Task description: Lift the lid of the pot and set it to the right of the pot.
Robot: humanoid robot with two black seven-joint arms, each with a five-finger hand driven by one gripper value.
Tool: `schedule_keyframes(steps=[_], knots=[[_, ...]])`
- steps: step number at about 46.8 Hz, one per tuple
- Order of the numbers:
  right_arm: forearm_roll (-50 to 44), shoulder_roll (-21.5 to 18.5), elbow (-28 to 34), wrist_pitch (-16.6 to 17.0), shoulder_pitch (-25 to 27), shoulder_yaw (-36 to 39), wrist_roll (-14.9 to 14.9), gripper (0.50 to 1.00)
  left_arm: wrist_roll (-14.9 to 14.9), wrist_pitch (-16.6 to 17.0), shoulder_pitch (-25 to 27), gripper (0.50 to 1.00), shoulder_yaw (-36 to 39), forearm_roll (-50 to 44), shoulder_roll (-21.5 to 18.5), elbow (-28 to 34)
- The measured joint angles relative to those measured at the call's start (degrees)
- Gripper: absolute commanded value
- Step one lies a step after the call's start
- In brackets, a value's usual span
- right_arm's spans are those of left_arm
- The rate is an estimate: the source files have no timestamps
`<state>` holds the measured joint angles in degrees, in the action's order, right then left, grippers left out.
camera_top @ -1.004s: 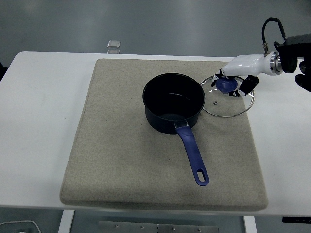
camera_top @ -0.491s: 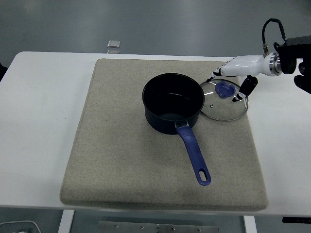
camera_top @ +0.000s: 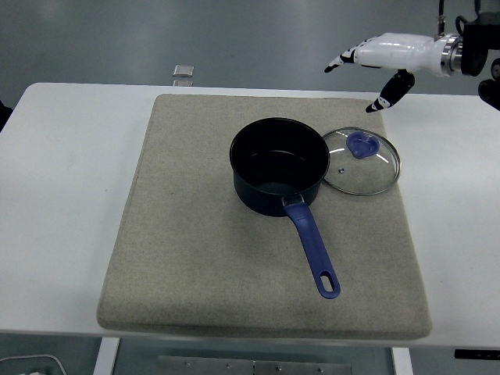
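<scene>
A dark blue pot [camera_top: 278, 166] with a blue handle [camera_top: 313, 250] stands uncovered on the mat, handle pointing toward the near edge. The glass lid [camera_top: 362, 162] with its blue knob [camera_top: 361, 144] lies flat on the mat just right of the pot, its rim touching or nearly touching the pot's side. My right hand [camera_top: 362, 76], white with dark fingertips, hovers above and behind the lid with fingers spread, holding nothing. The left arm does not show.
A beige mat [camera_top: 195, 258] covers most of the white table [camera_top: 55, 195]. A small metal piece [camera_top: 182, 72] lies at the table's far edge. The lid sits close to the mat's right edge.
The right hand let go of the lid's knob, opened, and rose up and back away from it. The lid settled flat on the mat beside the pot.
</scene>
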<state>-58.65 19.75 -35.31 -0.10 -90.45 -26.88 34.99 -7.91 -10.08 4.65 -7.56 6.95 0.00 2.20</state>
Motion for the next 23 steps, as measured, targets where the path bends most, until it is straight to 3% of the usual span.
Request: schedule_keyframes(steps=[13,23], knots=[[23.08,-1.57,3.83,-4.09,-0.36,17.9,0.0,0.913,0.0,0.06,0.0,1.0,0.0,-0.03,0.0,0.0],[40.37,-2.63,4.82,-4.17,-0.09,21.75,0.0,0.913,0.0,0.06,0.01,1.0,0.0,-0.03,0.0,0.0]])
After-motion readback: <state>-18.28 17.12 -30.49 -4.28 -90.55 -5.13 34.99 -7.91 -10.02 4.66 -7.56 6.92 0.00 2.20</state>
